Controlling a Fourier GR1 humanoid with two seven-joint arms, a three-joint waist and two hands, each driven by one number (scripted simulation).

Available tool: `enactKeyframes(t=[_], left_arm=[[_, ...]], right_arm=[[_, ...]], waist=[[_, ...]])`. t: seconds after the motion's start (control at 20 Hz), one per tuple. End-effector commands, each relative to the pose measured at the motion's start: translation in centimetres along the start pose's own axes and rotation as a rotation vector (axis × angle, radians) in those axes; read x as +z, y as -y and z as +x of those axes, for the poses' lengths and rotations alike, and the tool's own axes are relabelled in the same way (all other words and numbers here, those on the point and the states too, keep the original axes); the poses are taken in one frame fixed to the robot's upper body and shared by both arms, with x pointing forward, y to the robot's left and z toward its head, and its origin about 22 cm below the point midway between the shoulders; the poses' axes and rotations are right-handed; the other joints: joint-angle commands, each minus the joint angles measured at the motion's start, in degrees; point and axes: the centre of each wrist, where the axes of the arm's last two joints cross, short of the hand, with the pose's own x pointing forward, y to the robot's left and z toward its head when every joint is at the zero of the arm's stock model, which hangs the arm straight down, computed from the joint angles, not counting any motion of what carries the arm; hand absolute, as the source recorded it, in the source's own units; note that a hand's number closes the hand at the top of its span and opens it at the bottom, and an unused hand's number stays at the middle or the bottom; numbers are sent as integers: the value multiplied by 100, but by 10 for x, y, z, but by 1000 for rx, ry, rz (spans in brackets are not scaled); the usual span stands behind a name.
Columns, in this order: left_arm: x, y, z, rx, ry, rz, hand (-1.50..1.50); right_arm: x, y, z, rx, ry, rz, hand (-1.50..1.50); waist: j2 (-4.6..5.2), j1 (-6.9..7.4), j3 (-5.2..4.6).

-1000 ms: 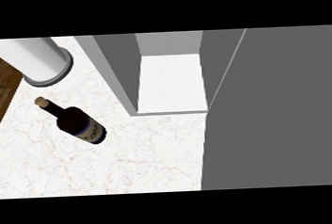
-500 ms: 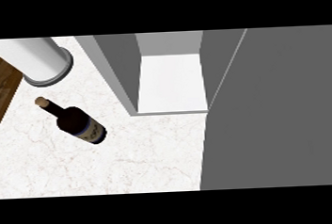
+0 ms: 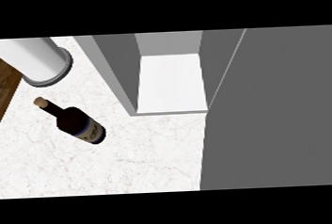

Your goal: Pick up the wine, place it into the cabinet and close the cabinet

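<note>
Dark glass wine bottle (image 3: 79, 125) w/ cork stands on white marble tabletop (image 3: 95, 169), left of open grey cabinet (image 3: 169, 83), near white cylinder container (image 3: 38, 58). Only a bit of a black robot hand in view at left edge, so state unknown.

Only the tip of one of the robot's arms appears in the head view. Only a bit of a black hand enters from the left side, so the pose of the left hand and the right hand, and the state of their fingers, cannot be told.
</note>
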Motion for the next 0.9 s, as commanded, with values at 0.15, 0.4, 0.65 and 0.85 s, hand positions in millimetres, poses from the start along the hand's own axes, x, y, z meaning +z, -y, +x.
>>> enactKeyframes(t=[0.15,0.4,0.65,0.85], left_arm=[[-3,-37,-29,-23,-37,64,-150],[-7,-40,-56,-74,-78,77,-150],[10,-91,-83,-71,-152,86,-150],[-5,-101,-100,-87,-183,92,-150]], right_arm=[[30,-3,16,-32,32,-8,-150],[13,-7,12,-14,29,41,-150],[10,-5,13,-54,25,16,-150],[10,-17,22,-43,21,24,-150]], waist=[[-4,-27,2],[0,-8,1],[2,1,-1],[1,-10,-3]])
